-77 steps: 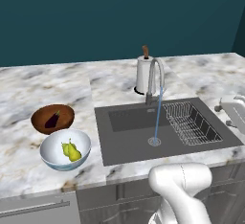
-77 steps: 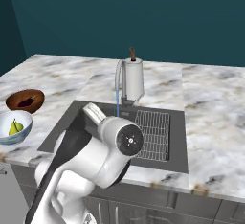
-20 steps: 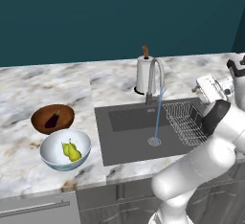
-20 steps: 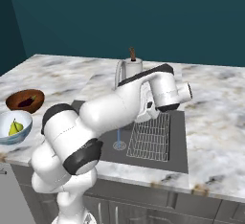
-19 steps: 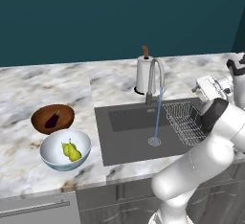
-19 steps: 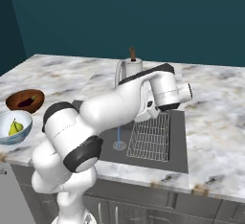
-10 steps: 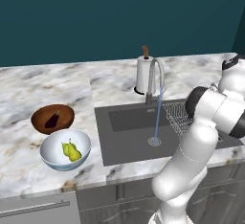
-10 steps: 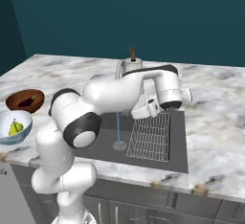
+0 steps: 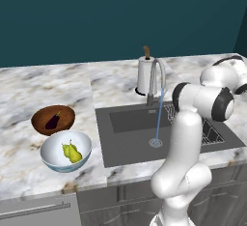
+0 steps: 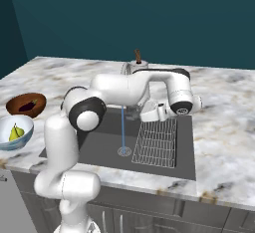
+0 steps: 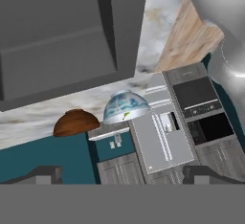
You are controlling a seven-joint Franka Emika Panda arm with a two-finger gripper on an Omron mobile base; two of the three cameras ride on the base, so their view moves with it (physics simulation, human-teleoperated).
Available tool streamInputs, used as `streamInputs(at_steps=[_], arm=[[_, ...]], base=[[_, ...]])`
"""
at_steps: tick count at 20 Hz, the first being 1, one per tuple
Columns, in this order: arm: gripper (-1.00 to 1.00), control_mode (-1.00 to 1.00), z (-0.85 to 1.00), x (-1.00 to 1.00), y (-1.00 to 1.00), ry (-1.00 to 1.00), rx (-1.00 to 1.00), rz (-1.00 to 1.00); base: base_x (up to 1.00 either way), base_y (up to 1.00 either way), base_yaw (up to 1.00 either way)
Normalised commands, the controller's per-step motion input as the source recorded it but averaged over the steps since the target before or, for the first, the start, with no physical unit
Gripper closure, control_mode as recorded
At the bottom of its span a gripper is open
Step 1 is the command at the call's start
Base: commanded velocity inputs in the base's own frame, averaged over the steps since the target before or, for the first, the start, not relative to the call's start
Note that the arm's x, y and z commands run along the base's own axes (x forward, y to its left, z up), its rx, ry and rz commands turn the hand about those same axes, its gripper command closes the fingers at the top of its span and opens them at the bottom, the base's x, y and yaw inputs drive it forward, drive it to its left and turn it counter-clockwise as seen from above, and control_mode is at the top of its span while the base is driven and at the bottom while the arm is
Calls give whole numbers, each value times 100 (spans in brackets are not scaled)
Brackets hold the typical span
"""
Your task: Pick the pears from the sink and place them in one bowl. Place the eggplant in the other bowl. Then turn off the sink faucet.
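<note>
Nearest you in the left base view sits the white and blue bowl (image 9: 65, 150) at the front edge of the marble desk (image 9: 46, 91), with both pears (image 9: 71, 151) lying side by side inside it. Just behind it, almost touching its rim, is the brown wooden bowl (image 9: 53, 120), and the dark eggplant (image 9: 52, 121) lies in that one. In the right base view you find the same pair at the left edge: the pears (image 10: 16, 132) in the pale bowl (image 10: 15, 131), the eggplant (image 10: 28, 105) in the wooden bowl (image 10: 26, 104) beyond it.

To the right of the bowls the sink (image 9: 131, 140) is sunk into the desk. A thin blue stream of water (image 9: 158, 116) falls from the spout of the faucet (image 9: 155, 79) to the round drain (image 9: 155, 142), so the tap is running. The wire rack (image 10: 156, 140) lies in the right part of the basin.

The arm bends over the sink, and its hand hangs above the rack, close to the right of the faucet base. In the hand view you see the two fingers (image 11: 44, 173) spread wide, one tip near each lower corner, with nothing between them. That view is rolled over: the sink's grey wall fills its top, and both bowls show below it.

Farthest back, behind the faucet, stands the white paper-towel roll (image 9: 144, 75) with its brown top, against the dark teal wall (image 9: 96, 17).
</note>
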Motion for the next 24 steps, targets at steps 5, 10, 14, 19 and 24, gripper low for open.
streamInputs(at_steps=[5, 10, 14, 19, 24], arm=[[-100, -100, -9, 26, 7, 0, 0, 0], [-100, -100, -21, 30, 35, -3, 0, 0], [-100, -100, -3, 19, 29, -3, 0, 0], [-100, -100, 0, 23, 4, 0, 0, 0], [-100, -100, -1, 27, 0, 0, 0, 0]], base=[[0, 0, 0], [0, 0, 0], [0, 0, 0], [0, 0, 0], [0, 0, 0]])
